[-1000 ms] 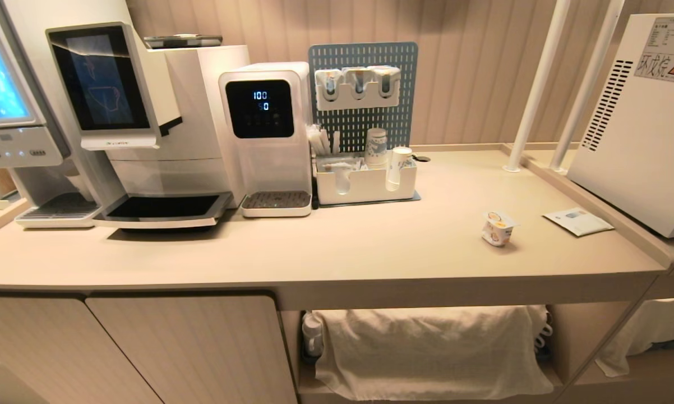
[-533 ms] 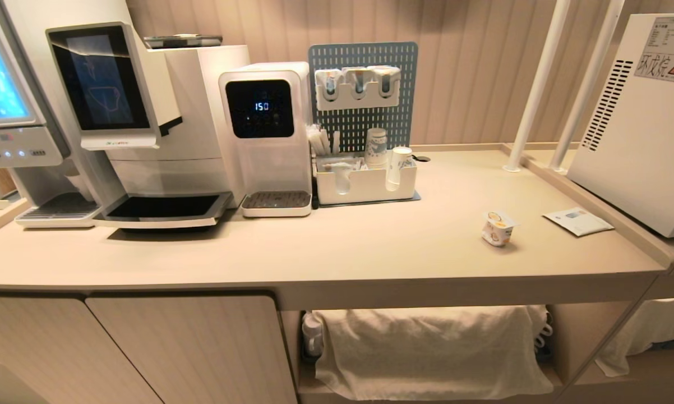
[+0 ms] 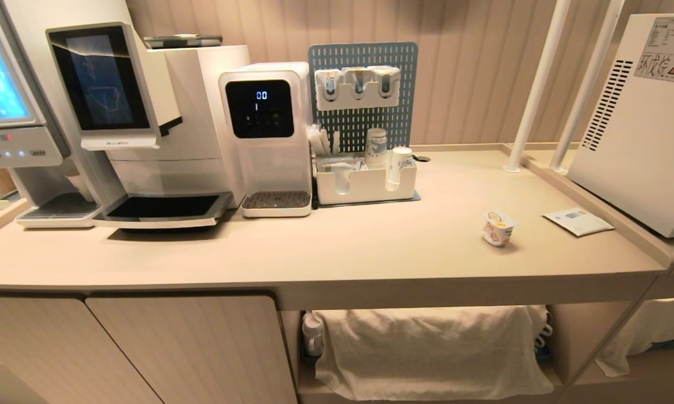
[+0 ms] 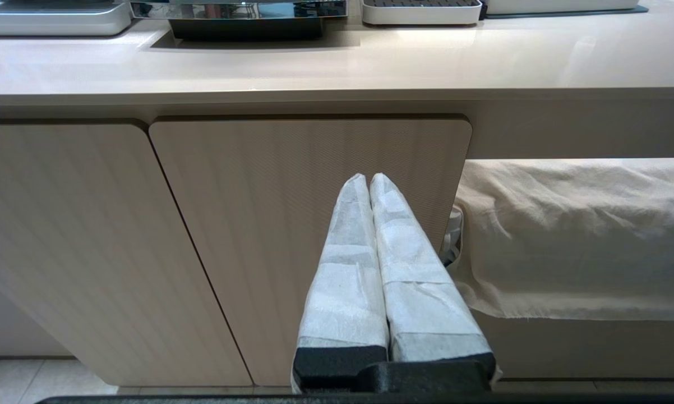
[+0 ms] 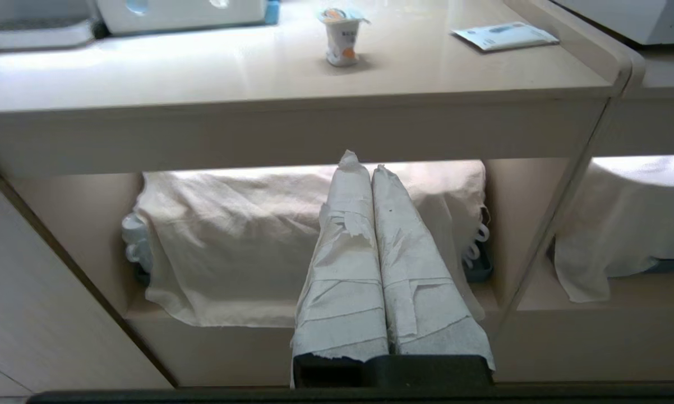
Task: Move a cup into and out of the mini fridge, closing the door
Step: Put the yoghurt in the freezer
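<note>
The cup (image 3: 498,227), small and white with an orange label, stands upright on the right part of the beige counter (image 3: 337,252); the right wrist view also has the cup (image 5: 341,39). The mini fridge (image 3: 640,123) shows only its white vented side at the far right, and its door is out of view. My left gripper (image 4: 369,178) is shut and empty, held low in front of a cabinet door. My right gripper (image 5: 365,163) is shut and empty, below the counter's edge and facing a cloth-covered shelf. Neither arm appears in the head view.
A coffee machine (image 3: 141,123) and a water dispenser (image 3: 267,134) stand at the back left. Beside them is a pegboard organiser (image 3: 365,168) with paper cups. A leaflet (image 3: 578,220) lies near the fridge. Two white poles (image 3: 561,84) rise at the back right.
Only the digits on the water dispenser's display differ. The cup and the whole scene stay where they were.
</note>
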Motion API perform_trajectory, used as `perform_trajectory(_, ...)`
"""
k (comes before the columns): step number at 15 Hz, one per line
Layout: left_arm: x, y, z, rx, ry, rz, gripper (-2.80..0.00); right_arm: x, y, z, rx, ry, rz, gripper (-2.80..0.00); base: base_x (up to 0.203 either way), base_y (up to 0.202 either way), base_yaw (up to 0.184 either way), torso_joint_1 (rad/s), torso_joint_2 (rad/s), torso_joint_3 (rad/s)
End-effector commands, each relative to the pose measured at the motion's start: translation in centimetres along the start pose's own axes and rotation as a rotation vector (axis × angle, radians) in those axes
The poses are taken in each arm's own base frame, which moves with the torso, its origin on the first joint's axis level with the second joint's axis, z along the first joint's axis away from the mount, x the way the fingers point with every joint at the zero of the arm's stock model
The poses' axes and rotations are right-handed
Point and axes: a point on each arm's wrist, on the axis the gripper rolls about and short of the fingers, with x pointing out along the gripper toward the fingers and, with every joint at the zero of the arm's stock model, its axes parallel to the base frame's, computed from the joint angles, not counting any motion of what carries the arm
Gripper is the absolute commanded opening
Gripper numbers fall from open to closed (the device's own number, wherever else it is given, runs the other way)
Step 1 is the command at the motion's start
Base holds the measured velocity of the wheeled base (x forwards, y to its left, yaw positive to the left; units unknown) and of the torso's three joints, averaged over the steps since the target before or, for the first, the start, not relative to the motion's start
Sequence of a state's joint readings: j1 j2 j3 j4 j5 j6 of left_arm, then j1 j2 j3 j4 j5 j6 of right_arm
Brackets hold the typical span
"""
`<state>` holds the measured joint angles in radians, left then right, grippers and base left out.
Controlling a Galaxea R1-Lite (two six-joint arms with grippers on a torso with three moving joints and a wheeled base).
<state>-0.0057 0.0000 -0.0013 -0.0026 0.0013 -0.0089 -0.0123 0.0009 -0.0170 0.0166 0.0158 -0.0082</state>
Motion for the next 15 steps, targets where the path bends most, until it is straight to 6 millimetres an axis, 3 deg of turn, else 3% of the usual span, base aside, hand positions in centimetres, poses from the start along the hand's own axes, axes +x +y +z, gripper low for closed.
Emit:
perform_trajectory(1,0.0,0.0,0.0,0.000,0.000,0.000,-2.80,-0.5,0.1,1.4,0.029,-0.023,0.032,-2.80,0.000,0.000,0.000,0.000,0.00,0.000)
perform_trajectory(6,0.0,0.0,0.0,-0.001,-0.001,0.001,-2.80,-2.6,0.4,2.8,0.090,0.148,0.168,-2.80,0.000,0.000,0.000,0.000,0.00,0.000)
perform_trajectory(15,0.0,0.0,0.0,-0.001,-0.001,0.001,-2.80,0.0,0.4,9.9,0.209,0.439,0.173,-2.80,0.000,0.000,0.000,0.000,0.00,0.000)
